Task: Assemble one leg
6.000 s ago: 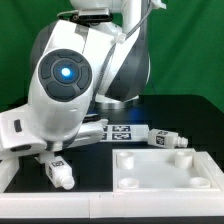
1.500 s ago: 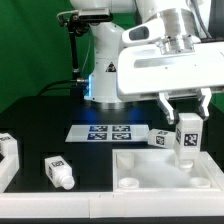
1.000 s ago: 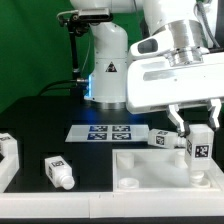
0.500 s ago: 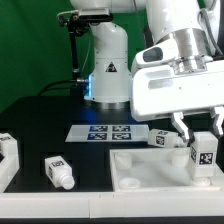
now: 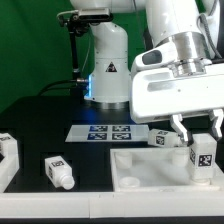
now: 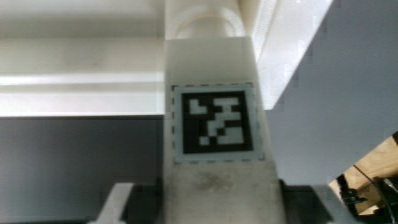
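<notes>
This is a robot lab. A white robot arm (image 5: 108, 62) stands on a black table (image 5: 40, 128) before a green curtain (image 5: 30, 50).

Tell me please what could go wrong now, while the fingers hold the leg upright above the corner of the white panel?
1. The fingers grip the leg near its top, and its lower end over the panel corner is hard to see. If misaligned, it may tilt or jam.
2. A second leg lies just behind; the fingers might knock it when opening.
</notes>
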`<move>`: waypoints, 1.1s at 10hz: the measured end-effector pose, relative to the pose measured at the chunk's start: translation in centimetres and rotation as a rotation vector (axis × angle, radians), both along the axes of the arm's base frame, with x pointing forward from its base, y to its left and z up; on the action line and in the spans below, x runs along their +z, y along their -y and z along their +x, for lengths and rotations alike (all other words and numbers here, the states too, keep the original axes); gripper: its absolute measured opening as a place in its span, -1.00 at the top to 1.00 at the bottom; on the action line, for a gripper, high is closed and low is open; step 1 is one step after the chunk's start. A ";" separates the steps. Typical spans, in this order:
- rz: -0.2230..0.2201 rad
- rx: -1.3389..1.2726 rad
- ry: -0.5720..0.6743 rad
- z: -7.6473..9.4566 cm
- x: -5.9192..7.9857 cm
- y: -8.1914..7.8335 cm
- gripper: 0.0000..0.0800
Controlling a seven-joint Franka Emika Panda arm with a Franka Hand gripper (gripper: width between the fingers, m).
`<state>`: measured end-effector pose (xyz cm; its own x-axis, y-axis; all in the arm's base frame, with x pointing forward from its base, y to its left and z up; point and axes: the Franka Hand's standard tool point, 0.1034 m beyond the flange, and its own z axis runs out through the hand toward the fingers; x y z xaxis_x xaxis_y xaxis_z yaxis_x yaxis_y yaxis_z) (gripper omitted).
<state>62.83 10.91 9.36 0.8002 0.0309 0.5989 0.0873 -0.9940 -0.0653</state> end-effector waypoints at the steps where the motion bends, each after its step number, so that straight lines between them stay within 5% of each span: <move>1: 0.002 0.001 -0.009 0.0 0.0 0.0 0.28; 3: 0.003 0.004 -0.022 -0.1 -0.2 -0.1 0.28; 4: 0.003 0.004 -0.022 -0.1 -0.2 -0.1 -0.22; 5: 0.003 0.004 -0.023 -0.1 -0.3 -0.1 -0.22; 6: 0.030 -0.021 -0.076 -0.4 -0.6 -0.3 -0.54; 7: 0.068 -0.052 -0.169 -0.6 0.3 -1.1 -0.61; 11: 0.081 -0.059 -0.459 0.8 1.1 -0.2 -0.62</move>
<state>63.63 11.12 10.44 0.9818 -0.0554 0.1816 -0.0257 -0.9865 -0.1618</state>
